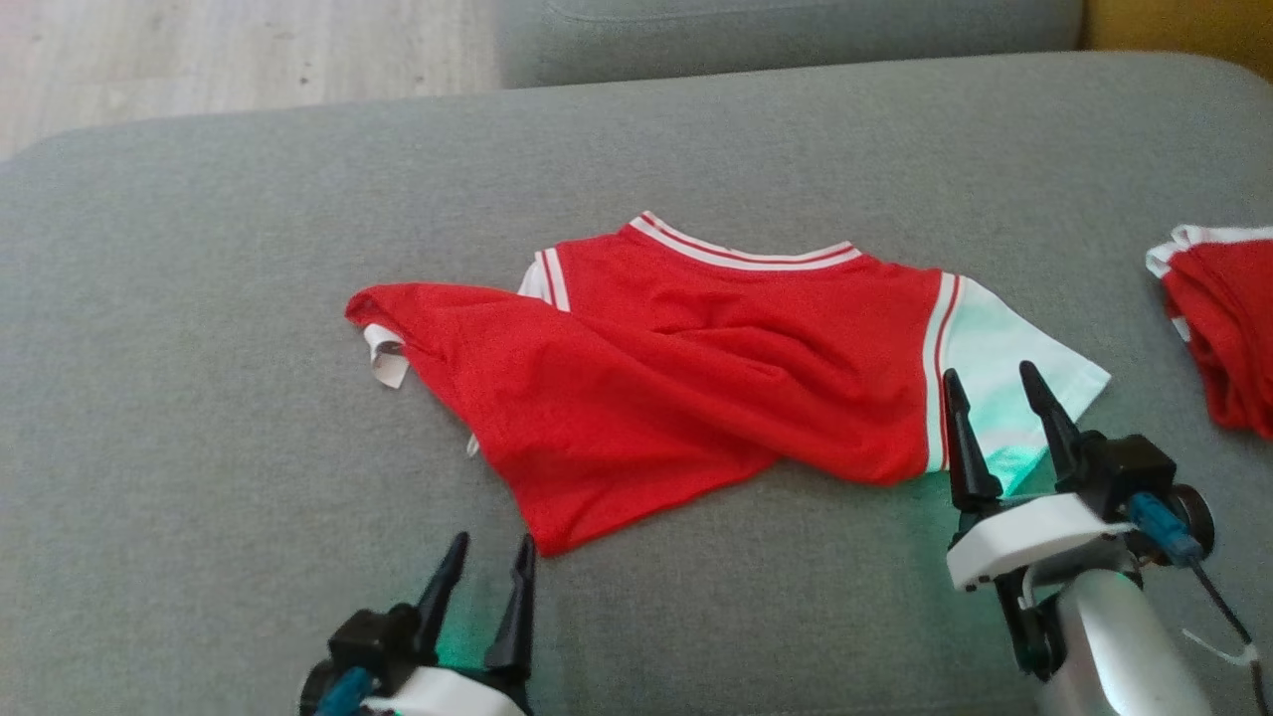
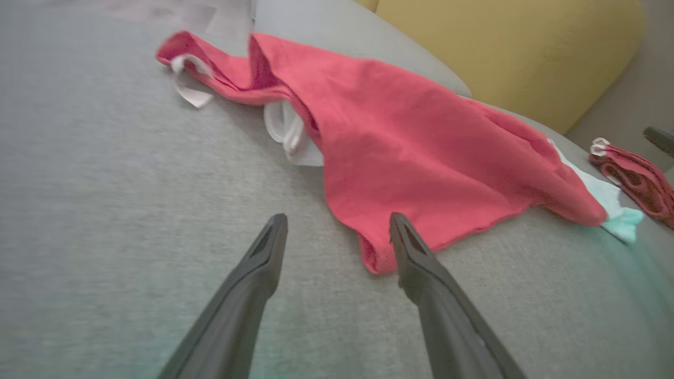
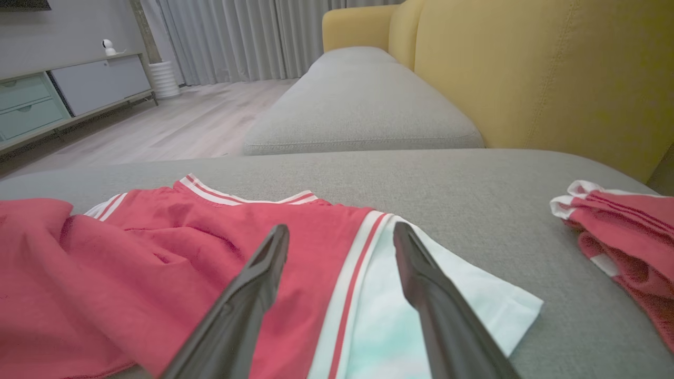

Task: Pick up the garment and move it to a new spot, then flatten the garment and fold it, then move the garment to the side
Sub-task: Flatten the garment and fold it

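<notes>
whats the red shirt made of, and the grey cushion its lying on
Red shirt: looks like thin, matte knit jersey, possibly polyester; it drapes in soft folds. Grey cushion: matte woven upholstery fabric, judging by its flecked, grainy texture.

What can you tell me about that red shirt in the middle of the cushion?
The red shirt looks like thin sports fabric, with a red-striped white collar and a white short sleeve. It lies rumpled on the grey cushion, one side folded diagonally across itself, a white label showing at its left end. The right gripper is open over the sleeve, the left gripper open by the near corner; neither holds it.
</notes>
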